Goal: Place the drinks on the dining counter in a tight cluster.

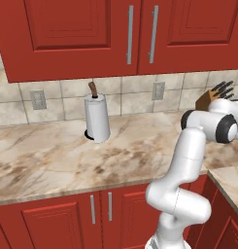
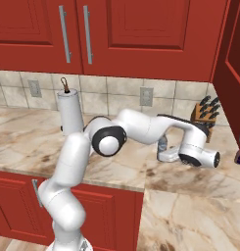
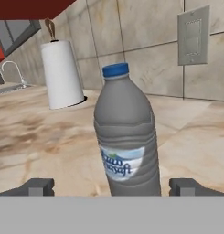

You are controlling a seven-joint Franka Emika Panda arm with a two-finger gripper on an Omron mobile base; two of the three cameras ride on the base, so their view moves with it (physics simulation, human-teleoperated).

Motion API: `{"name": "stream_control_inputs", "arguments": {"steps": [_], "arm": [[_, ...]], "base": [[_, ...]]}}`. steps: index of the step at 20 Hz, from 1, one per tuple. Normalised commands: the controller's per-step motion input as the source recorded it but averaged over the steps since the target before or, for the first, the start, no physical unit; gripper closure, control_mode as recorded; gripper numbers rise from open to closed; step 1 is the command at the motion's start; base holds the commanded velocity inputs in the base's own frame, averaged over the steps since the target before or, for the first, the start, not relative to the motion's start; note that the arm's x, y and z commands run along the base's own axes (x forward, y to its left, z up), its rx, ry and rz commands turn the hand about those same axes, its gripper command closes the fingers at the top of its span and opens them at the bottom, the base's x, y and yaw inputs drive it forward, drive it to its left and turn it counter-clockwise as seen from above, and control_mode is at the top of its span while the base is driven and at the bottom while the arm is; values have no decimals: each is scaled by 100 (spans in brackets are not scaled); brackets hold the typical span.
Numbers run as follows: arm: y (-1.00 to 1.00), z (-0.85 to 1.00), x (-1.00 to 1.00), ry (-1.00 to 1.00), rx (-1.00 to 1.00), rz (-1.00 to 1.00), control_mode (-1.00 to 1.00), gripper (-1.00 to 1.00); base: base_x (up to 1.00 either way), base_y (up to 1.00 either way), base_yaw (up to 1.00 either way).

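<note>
A small grey plastic bottle point(image 3: 126, 137) with a blue cap and a white label stands upright on the marble wall counter point(image 3: 35, 137). In the hand view it rises close up between my two fingertips point(image 3: 38, 186), which stand wide apart on either side of its base without touching it. My gripper point(image 3: 113, 187) is open. From the right base view, the bottle point(image 2: 162, 142) stands just behind my low, sideways-turned hand, and the gripper point(image 2: 160, 156) is at its foot. The dining counter is out of view.
A paper towel roll point(image 1: 97, 118) stands to the left near the tiled wall. A knife block point(image 2: 204, 115) sits in the back corner behind my hand. Red cabinets point(image 2: 141, 34) hang overhead. A small dark object point(image 2: 238, 158) shows at the right edge.
</note>
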Motion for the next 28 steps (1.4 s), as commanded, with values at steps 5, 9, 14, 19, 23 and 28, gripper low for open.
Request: {"name": "stream_control_inputs", "arguments": {"steps": [5,9,14,19,23,28], "arm": [[14,-2,10,0,0,-1,-100,-100],[8,0,13,0,0,-1,-100,-100],[0,0,8,0,0,-5,-100,-100],[0,0,0,0,0,-6,-100,-100],[0,0,13,0,0,-6,-100,-100],[0,0,12,0,0,-3,-100,-100]], "base": [[0,0,0],[0,0,0],[0,0,0],[0,0,0],[0,0,0],[0,0,0]]}}
